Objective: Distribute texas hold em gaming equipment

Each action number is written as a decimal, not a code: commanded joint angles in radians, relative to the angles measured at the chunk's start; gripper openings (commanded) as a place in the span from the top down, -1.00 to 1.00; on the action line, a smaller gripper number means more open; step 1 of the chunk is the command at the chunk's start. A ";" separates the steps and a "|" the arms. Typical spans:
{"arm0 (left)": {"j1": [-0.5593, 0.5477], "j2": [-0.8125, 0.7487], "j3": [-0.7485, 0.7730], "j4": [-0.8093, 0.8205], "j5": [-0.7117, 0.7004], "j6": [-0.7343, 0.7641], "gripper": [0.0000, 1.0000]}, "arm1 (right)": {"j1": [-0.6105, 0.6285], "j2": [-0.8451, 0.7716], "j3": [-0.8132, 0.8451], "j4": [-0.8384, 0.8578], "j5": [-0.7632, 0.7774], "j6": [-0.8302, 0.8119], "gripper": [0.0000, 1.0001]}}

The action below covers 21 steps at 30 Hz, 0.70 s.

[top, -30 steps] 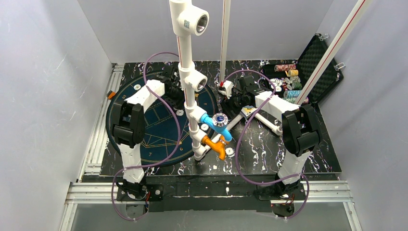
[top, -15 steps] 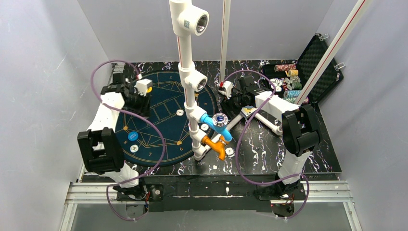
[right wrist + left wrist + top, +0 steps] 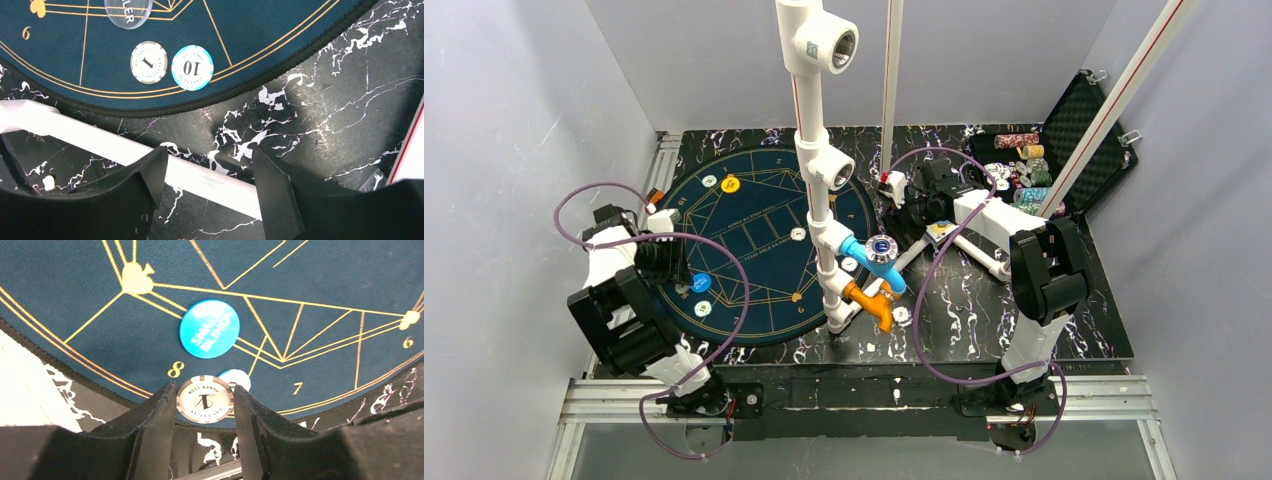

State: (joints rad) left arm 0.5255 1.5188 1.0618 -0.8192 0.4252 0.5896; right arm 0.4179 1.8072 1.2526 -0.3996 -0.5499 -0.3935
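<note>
Marbled table [image 3: 1064,300] bears blue mat [image 3: 764,285]; left gripper [image 3: 205,390] pinches grey chip [image 3: 205,401], right gripper [image 3: 208,154] gapes.

Shells: white on left arm [image 3: 605,266] and right arm [image 3: 982,213], black joint blocks.
Cables [image 3: 921,300]: purple, one per arm.
Fingers [image 3: 150,432]: black, probably plastic.

Left gripper [image 3: 205,405] pinching grey chip [image 3: 205,399], blue felt [image 3: 325,295]

Bright even overhead light, soft shadows, sharp wrist views, no glare
</note>
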 commanded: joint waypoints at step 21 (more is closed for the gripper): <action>0.043 0.007 -0.158 0.191 -0.051 -0.014 -0.41 | 0.006 -0.008 0.033 -0.028 -0.037 -0.011 -0.48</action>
State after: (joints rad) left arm 0.5598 1.5536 0.8967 -0.6289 0.3950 0.5472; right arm 0.4206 1.8072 1.2530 -0.4175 -0.5575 -0.3958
